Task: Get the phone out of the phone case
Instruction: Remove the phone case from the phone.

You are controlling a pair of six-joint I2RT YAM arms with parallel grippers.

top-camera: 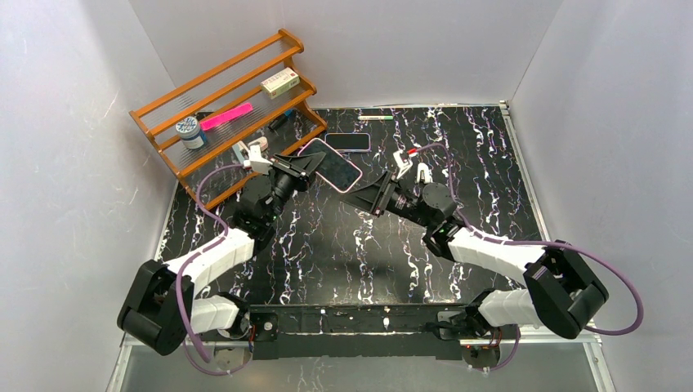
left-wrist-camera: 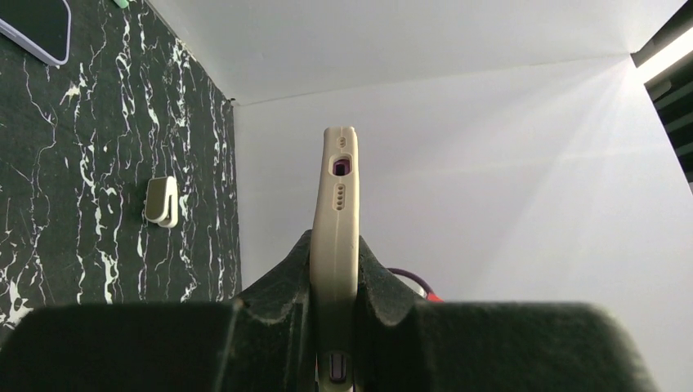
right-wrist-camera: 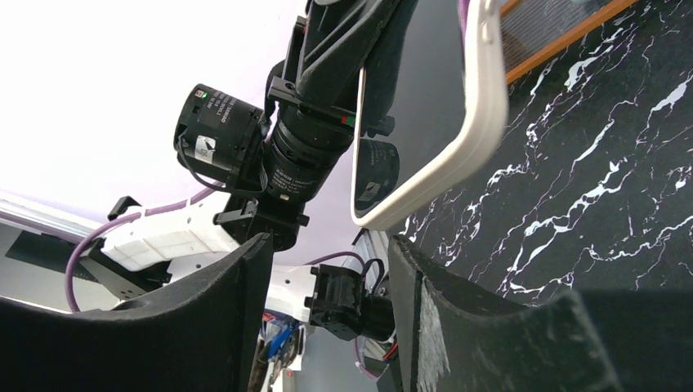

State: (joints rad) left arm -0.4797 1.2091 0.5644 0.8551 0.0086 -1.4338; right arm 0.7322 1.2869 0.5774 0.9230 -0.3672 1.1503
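The phone in its pale case (top-camera: 331, 166) is held off the table, tilted, screen up. My left gripper (top-camera: 304, 166) is shut on it. In the left wrist view the case's edge (left-wrist-camera: 335, 204) stands upright between the pads, with port holes showing, and the gripper (left-wrist-camera: 333, 273) clamps both faces. My right gripper (top-camera: 359, 196) is open and empty just below the phone's near corner. In the right wrist view the cased phone (right-wrist-camera: 425, 122) hangs above the open gripper (right-wrist-camera: 327, 278), its corner close to the right finger (right-wrist-camera: 425, 286), not touching.
A second phone (top-camera: 349, 142) lies flat on the marble table behind the held one, and it also shows in the left wrist view (left-wrist-camera: 37, 28). A wooden shelf (top-camera: 229, 106) with small items stands at the back left. A green pen (top-camera: 375, 118) lies at the far edge.
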